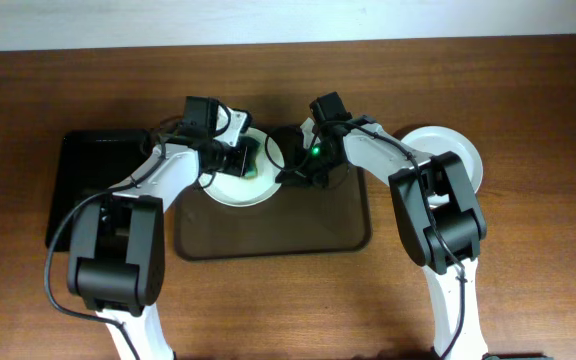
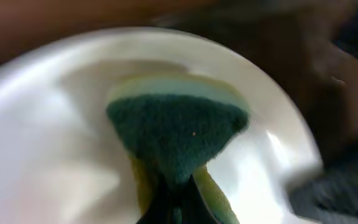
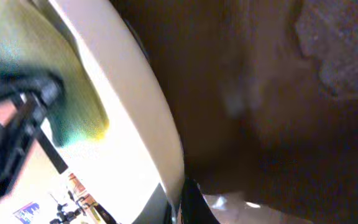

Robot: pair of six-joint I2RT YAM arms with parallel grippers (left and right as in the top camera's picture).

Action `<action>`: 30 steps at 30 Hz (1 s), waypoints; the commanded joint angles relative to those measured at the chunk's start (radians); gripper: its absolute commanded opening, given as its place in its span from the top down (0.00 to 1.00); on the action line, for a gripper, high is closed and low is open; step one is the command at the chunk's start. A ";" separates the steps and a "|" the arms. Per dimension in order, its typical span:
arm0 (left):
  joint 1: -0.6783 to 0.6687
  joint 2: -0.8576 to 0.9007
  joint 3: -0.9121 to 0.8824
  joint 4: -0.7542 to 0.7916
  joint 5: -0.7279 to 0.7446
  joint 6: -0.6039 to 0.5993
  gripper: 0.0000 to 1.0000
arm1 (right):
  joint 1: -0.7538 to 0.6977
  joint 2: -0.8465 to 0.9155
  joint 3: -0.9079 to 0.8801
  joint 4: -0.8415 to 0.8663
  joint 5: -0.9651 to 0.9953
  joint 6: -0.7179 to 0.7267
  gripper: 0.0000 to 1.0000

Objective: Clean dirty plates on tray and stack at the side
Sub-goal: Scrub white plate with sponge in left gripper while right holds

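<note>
Brown wood-grain table fills most of the overhead view, with a white strip of wall along its far edge. A small black tray sits flat at the left side of the table, partly covered from above. The sponge is near top centre, with only a green sliver showing there. Left wrist view is blurry: the sponge has a dark green scouring face towards the camera, a pale yellow-green foam layer behind it, and is pinched narrow at the bottom. Right wrist view shows the sponge side-on, green fading to yellow. A grey mottled patch at top right can't be identified.
</note>
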 commanded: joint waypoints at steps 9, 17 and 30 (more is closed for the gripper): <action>0.022 0.026 0.000 -0.497 -0.188 -0.055 0.99 | 0.006 0.050 -0.031 -0.010 0.065 -0.015 0.96; 0.022 0.026 0.000 -0.414 0.154 0.060 0.99 | 0.006 0.050 -0.031 -0.010 0.065 -0.015 0.96; 0.024 0.026 0.000 -0.160 -0.454 -0.284 1.00 | 0.006 0.050 -0.031 -0.011 0.073 -0.015 0.96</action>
